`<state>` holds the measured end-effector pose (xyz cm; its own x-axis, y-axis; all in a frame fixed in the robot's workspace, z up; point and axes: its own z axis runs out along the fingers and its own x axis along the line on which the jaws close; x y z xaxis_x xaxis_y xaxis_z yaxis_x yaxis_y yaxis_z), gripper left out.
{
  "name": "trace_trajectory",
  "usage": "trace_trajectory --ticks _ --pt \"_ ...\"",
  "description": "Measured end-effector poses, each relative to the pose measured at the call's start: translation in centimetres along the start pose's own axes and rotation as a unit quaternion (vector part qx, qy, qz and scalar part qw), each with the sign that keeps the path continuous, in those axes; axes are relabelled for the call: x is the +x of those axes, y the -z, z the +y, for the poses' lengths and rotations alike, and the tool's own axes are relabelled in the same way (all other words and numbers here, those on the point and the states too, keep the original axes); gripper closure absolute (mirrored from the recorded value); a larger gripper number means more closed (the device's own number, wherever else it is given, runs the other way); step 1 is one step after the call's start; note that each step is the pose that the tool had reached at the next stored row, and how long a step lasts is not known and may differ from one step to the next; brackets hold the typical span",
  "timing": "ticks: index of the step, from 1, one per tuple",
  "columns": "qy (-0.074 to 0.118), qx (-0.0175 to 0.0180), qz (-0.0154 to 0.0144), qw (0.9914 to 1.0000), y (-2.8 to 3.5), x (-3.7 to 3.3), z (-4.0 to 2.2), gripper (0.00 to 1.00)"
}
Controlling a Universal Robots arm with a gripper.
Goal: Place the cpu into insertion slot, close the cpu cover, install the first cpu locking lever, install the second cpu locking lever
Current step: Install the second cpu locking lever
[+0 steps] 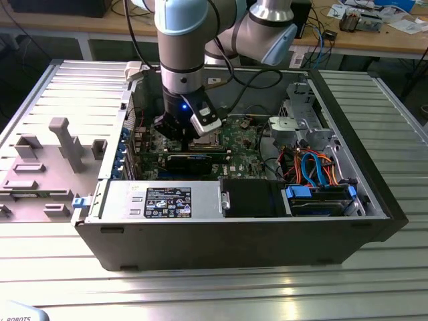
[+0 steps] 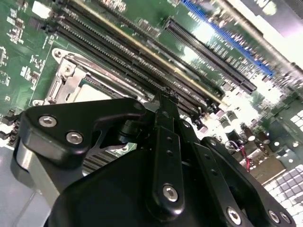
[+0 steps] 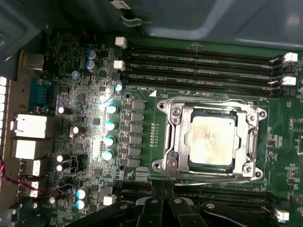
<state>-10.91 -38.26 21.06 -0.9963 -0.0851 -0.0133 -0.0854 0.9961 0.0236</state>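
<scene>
An open computer case lies on a ribbed metal table. Orange and blue cables bunch near the case's corner on the exterior view's right. Grey fixtures stand by the table's edge on the exterior view's left.

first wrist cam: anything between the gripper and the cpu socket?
In the first wrist view, a bank of long black memory slots runs across the green board between the gripper and the cpu cover, with the cpu seated inside.
</scene>
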Motion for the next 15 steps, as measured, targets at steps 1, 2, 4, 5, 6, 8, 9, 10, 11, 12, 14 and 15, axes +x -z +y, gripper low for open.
trace_trajectory --ticks 1,2,4,5,6,8,9,10,11,12,14,15 --pt "0.001 0.0 0.0 1.0 -0.17 -0.01 0.12 0.89" --pt "0.001 0.0 0.0 1.0 -0.23 -0.01 0.14 0.89" --pt "0.002 -0.0001 0.0001 1.0 -0.31 -0.01 0.17 0.89" --pt "0.002 -0.0003 0.0001 1.0 -0.33 0.0 0.18 0.89" --pt "0.003 -0.0008 0.0001 1.0 -0.36 0.0 0.18 0.89" --pt "0.004 -0.0019 0.0 0.99999 -0.4 -0.01 0.22 0.89" --pt "0.005 -0.0026 -0.0001 0.99999 -0.42 -0.01 0.27 0.89" --pt "0.006 -0.0036 -0.0002 0.99998 -0.43 -0.02 0.36 0.89" --pt "0.008 -0.005 -0.0002 0.99996 -0.44 -0.03 0.48 0.89" --pt "0.01 -0.0065 -0.0002 0.99993 -0.46 -0.04 0.58 0.89" --pt "0.012 -0.0084 -0.0004 0.9999 -0.48 -0.05 0.64 0.89" --pt "0.012 -0.0086 -0.0004 0.99989 -0.49 -0.05 0.64 0.89"
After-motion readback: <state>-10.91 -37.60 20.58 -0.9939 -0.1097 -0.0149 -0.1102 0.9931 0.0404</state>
